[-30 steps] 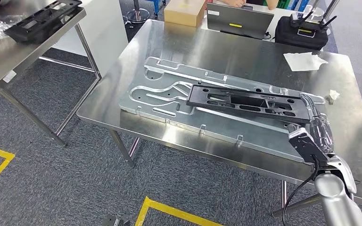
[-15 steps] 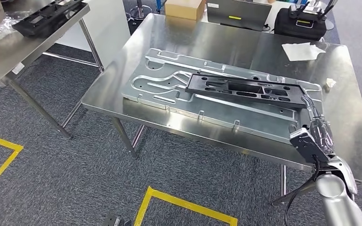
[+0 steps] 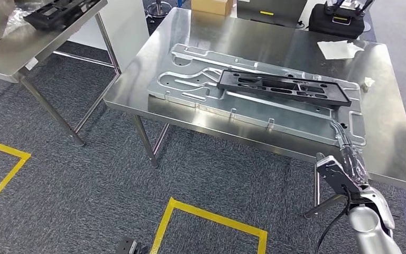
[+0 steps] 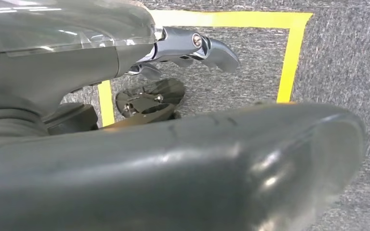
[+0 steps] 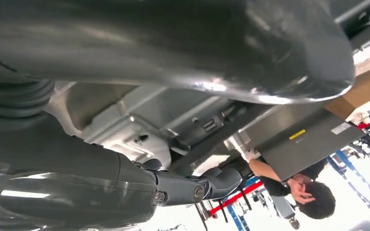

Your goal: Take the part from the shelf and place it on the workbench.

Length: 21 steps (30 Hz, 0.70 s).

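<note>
The long black moulded plastic part (image 3: 287, 88) with its many cut-outs lies flat on the large silver machined aluminium plate (image 3: 201, 87), toward the plate's far right side, its length running left to right. The plate itself rests on the shiny stainless-steel bench (image 3: 391, 137) in the middle of the scene. The right robot hand (image 3: 347, 159) hangs at the near right edge of the bench, with its fingertips over the plate's near right corner and well apart from the black part; its fingers (image 3: 340, 132) point toward the bench and hold nothing, lying loosely extended with the thumb apart. The left robot hand (image 4: 192, 45) shows in the left wrist view above grey carpet and yellow floor tape (image 4: 289, 57); its fingers look lightly curled around nothing, though whether they are spread or closed I cannot tell. On the far right of the bench lie a crumpled white sheet of paper (image 3: 340, 48) and a small white scrap (image 3: 368, 82). At the far edge stand a brown cardboard box (image 3: 211, 6), a grey laptop (image 3: 272, 9) and a black case (image 3: 343, 24). To the far left, a second steel shelf table (image 3: 21, 50) carries another black part (image 3: 58, 10).
</note>
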Each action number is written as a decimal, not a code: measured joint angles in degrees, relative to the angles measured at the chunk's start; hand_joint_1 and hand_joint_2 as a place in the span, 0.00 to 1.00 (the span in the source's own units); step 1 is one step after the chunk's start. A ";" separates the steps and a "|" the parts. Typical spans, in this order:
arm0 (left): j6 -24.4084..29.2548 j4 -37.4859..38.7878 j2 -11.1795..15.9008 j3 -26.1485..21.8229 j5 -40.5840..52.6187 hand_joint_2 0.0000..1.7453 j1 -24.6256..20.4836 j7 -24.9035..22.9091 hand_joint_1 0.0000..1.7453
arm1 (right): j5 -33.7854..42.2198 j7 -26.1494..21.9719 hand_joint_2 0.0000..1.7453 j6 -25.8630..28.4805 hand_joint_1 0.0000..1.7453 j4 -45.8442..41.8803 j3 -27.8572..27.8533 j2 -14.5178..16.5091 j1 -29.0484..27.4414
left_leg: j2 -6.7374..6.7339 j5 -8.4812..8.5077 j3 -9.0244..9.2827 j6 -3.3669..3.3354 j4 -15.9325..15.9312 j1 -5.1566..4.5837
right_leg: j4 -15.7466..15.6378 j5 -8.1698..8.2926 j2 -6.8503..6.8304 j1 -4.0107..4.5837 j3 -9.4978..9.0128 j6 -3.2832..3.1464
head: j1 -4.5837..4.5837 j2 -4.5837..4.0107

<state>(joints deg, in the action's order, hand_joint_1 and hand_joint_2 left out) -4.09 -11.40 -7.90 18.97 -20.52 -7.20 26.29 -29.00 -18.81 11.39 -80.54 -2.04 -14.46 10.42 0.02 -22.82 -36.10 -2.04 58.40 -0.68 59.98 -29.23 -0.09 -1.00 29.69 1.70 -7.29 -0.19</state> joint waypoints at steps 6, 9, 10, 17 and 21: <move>0.02 -0.01 -0.06 0.00 0.03 0.00 0.64 0.84 0.00 | 0.20 0.02 0.00 -0.33 0.00 -0.02 0.35 1.51 -1.35 | 0.17 -2.63 -1.82 2.18 3.01 0.23 | -3.42 1.44 -0.35 -0.02 0.04 -2.07 | -0.03 -0.01; 0.11 -0.01 -0.04 0.00 0.07 0.00 0.94 1.15 0.00 | 1.06 -0.08 0.00 -0.97 0.00 -0.14 0.38 1.78 -2.73 | 0.16 -9.90 -4.31 2.98 13.21 0.72 | -3.28 3.09 -0.50 -0.07 2.20 -2.36 | -0.03 -0.01; 0.18 -0.01 -0.04 0.00 0.06 0.00 1.00 1.17 0.00 | 1.31 -0.13 0.25 -1.29 0.00 -0.20 0.38 1.81 -3.17 | 0.16 -10.13 -4.32 3.13 15.46 0.84 | -3.18 3.63 -0.54 -0.09 3.02 -2.30 | -0.03 0.00; 0.81 -0.01 0.02 0.00 -0.20 0.00 0.92 1.46 0.00 | 3.04 -1.61 0.75 -4.07 0.00 -0.12 0.40 1.92 -2.76 | 0.26 -7.21 9.13 1.64 -1.49 0.48 | -2.42 6.92 -0.51 0.03 6.62 -0.51 | -0.03 -0.01; 1.33 -0.01 -0.06 0.00 -0.17 0.00 1.03 1.44 0.00 | 4.00 -2.77 0.00 -3.95 0.00 0.39 0.42 1.91 -2.40 | 0.01 -5.20 7.64 -0.54 -2.22 0.54 | -0.07 4.17 -0.41 -0.27 7.92 0.74 | -0.01 -0.01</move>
<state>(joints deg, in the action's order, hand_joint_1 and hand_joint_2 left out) -2.76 -11.41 -7.95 18.97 -20.69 -6.17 27.73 -25.00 -21.58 7.44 -80.15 -1.62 -12.55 8.02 0.03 -28.02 -28.46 -2.57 56.18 -0.14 59.91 -25.05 -0.49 -1.28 37.61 2.44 -7.30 -0.20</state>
